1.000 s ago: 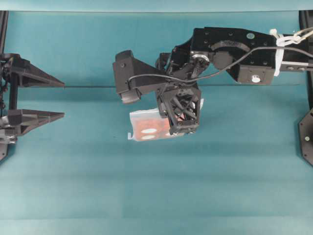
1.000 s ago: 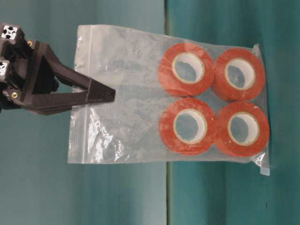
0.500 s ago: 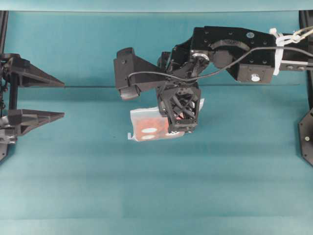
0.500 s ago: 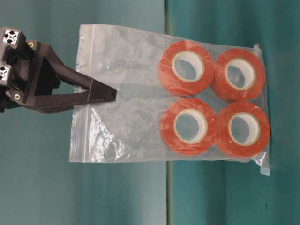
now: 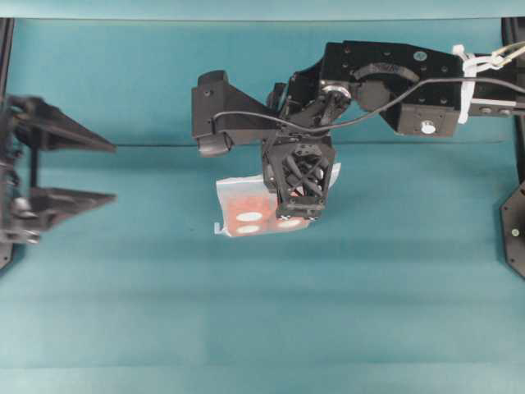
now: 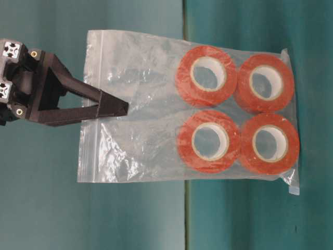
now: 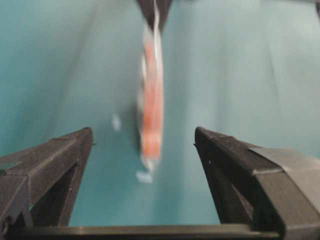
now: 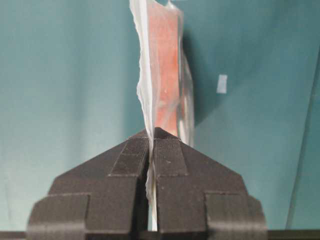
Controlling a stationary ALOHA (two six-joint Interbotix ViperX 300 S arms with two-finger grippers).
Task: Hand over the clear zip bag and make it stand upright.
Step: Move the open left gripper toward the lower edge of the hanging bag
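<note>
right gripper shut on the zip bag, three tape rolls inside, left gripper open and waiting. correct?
Not three: the table-level view shows four orange-red tape rolls in the clear zip bag. The rest holds: the right gripper is shut on the bag, and the left gripper is open and apart from it.

clear zip bag (image 6: 156, 109), four orange-red rolls, hanging

Clear crinkly zip bag (image 6: 156, 109) pinched in the black right claw (image 6: 117, 108), four orange-red tape rolls (image 6: 237, 112) with white cores beyond its tips, teal table (image 5: 246, 320) underneath.
</note>
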